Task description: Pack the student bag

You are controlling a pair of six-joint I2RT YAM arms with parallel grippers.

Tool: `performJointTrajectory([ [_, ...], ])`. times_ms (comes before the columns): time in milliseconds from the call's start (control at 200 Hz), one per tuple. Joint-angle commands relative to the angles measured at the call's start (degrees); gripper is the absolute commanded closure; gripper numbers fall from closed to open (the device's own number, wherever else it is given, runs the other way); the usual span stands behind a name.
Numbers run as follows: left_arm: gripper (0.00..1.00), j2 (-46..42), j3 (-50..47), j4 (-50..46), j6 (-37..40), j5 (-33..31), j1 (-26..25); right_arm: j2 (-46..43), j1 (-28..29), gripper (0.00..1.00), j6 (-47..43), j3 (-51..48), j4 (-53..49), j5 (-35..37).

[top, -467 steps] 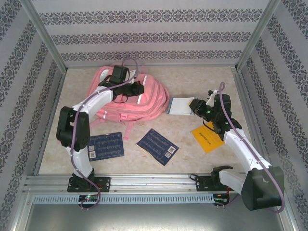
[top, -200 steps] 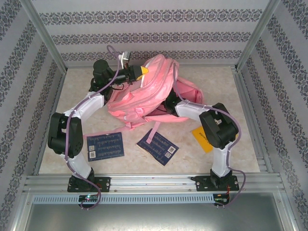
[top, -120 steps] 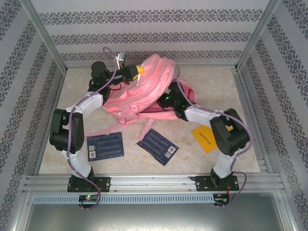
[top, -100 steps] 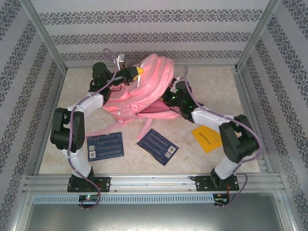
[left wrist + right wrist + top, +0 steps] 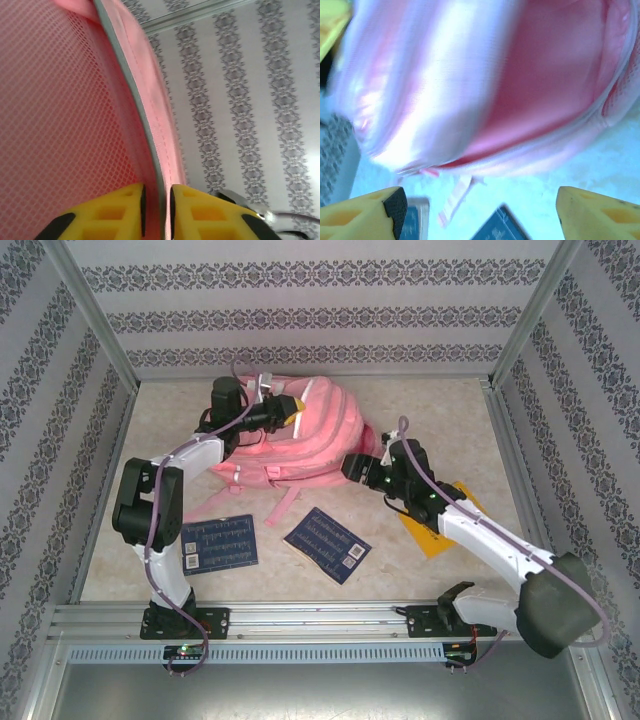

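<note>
Well, my left gripper (image 5: 157, 192) pinches the rim of the bag (image 5: 320, 430), which lies at the far side. My right gripper (image 5: 480, 200) stands open and empty at its mouth. I judge packing is underway; next I must fetch the blue book (image 5: 327, 543) in front.

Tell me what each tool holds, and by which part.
The left tool has the grey-piped edge of the student bag between its fingers; a firm grip cannot be told. The right tool is open, holding nothing.
</note>
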Motion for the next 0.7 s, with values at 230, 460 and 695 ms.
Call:
performJointTrajectory([
  [230,0.43,-3.21,3.40,-20.14,12.84,-8.99,-1.35,11.16,14.37,0.66,-20.18,7.44,-20.11,2.03],
  [460,0.39,-18.17,4.70,-36.16,26.00,-27.81,-4.44,24.48,16.22,0.99,-24.47,16.61,-24.14,-1.11],
  [695,0.39,-22.85,5.03,-38.53,22.32,-27.85,-5.56,36.76,16.14,1.00,-23.94,24.12,-28.88,0.11],
])
